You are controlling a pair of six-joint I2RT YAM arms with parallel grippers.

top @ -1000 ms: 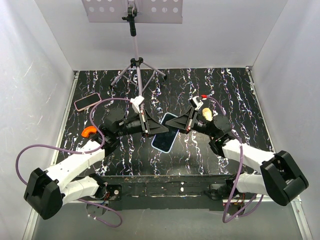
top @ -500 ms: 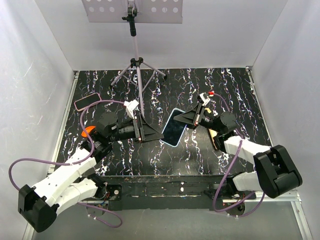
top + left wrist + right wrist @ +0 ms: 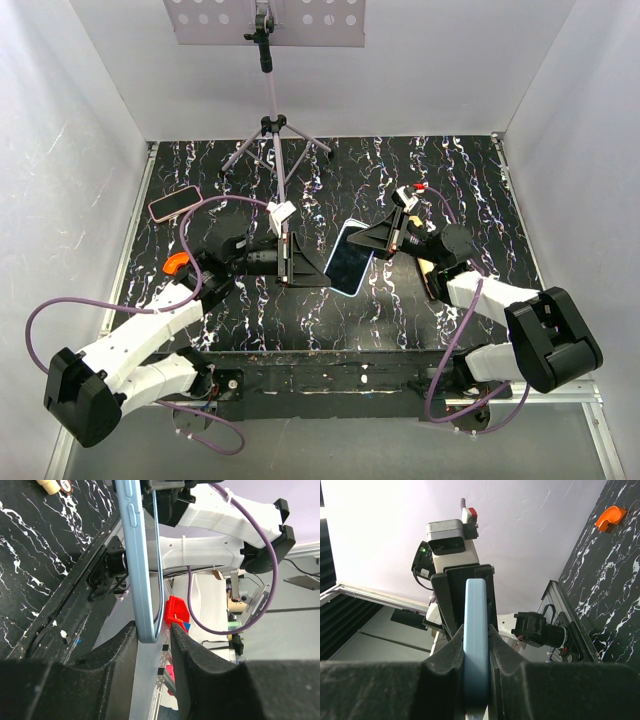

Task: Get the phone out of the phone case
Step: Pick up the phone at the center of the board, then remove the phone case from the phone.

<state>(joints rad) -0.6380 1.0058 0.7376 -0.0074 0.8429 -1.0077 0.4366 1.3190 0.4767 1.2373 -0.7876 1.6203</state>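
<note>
Top external | left fingers (image 3: 308, 266) open around phone, right fingers (image 3: 374, 239) grasp phone (image 3: 349, 258) | tripod (image 3: 272, 135) behind | pink phone (image 3: 174, 203) far-left

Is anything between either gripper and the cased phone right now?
Nothing visible. The right gripper is clamped on the phone, and the left gripper straddles its other end.

A black worktop (image 3: 450, 170) veined in white sits inside a booth of plain white walls (image 3: 70, 150) — left, back and right. At the back stands a slim tripod (image 3: 271, 124) under a perforated grey panel (image 3: 210, 20); light is soft, even.
</note>
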